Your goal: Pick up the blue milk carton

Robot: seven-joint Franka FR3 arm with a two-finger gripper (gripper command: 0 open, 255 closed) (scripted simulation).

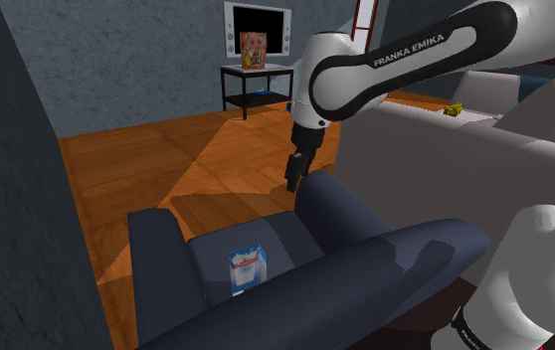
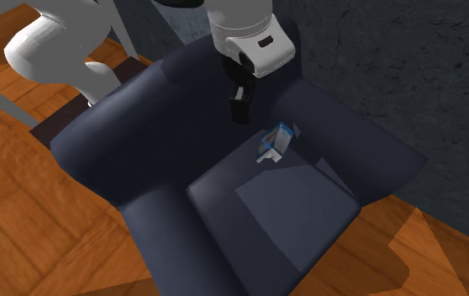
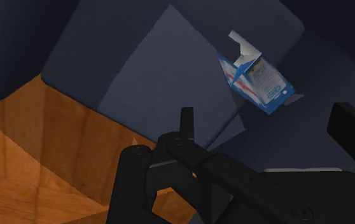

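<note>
Closest to the shoulder camera, the rounded back of a dark blue armchair (image 1: 385,254), with the white arm (image 1: 405,55) reaching over from the stand side. Just past the backrest, on the seat cushion and tucked toward the back: the blue milk carton (image 1: 248,268), white at the top, face to the shoulder view. Propped there by the backrest, most likely; upright or leaning, hard to tell on so soft a seat. Walled in by backrest and both armrests, so open only from above and from the front. Farther out, the black claw (image 1: 293,177), hanging in the air over the chair, pointing down, well apart from the carton and touching nothing. Fingers (image 3: 186,124) spread wide with nothing between, a broad gap, presumably to take the carton's body. High up, by the look, to clear the armrest before dropping in. Grasp not yet begun; next, probably, a move across and down toward the carton, with care not to tip the box into the cushion. Beyond the chair, orange wooden floor (image 1: 166,149), a pale couch (image 1: 425,149) at the shoulder view's right, then a small black desk (image 1: 256,85) bearing a screen (image 1: 258,28) against the grey wall (image 1: 116,60)
</note>
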